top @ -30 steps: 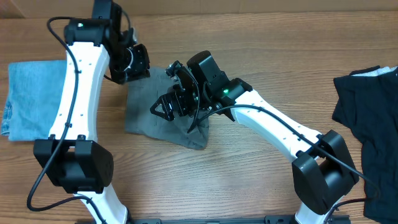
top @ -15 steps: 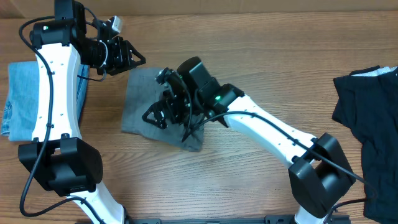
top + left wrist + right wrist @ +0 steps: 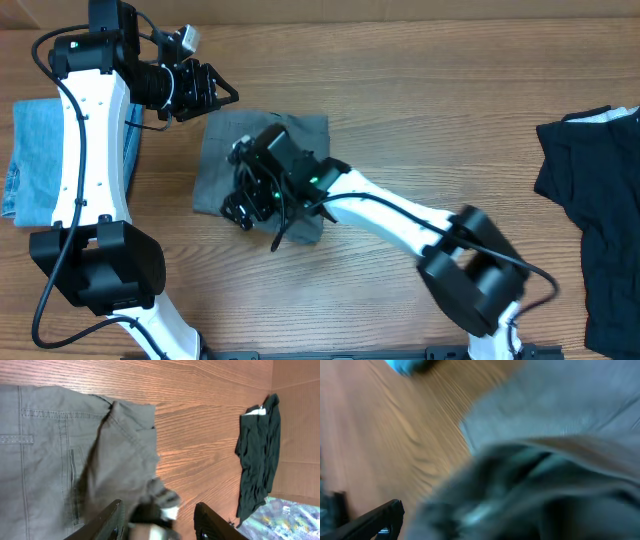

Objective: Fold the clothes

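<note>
Two grippers, both parted: left gripper (image 3: 218, 98) hangs just off the far corner of the grey garment (image 3: 213, 160) on the table (image 3: 430, 110), right gripper (image 3: 241, 203) low over its middle; best to pinch one edge cleanly and fold slowly.

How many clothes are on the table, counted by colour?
Grey: 1, the plain mid-grey wrinkly cloth garment in the middle.
Light blue: 1, the light blue denim piece at the left edge.
Black: 1, the crumpled black cloth garment at the right edge.
Total: 3
</note>
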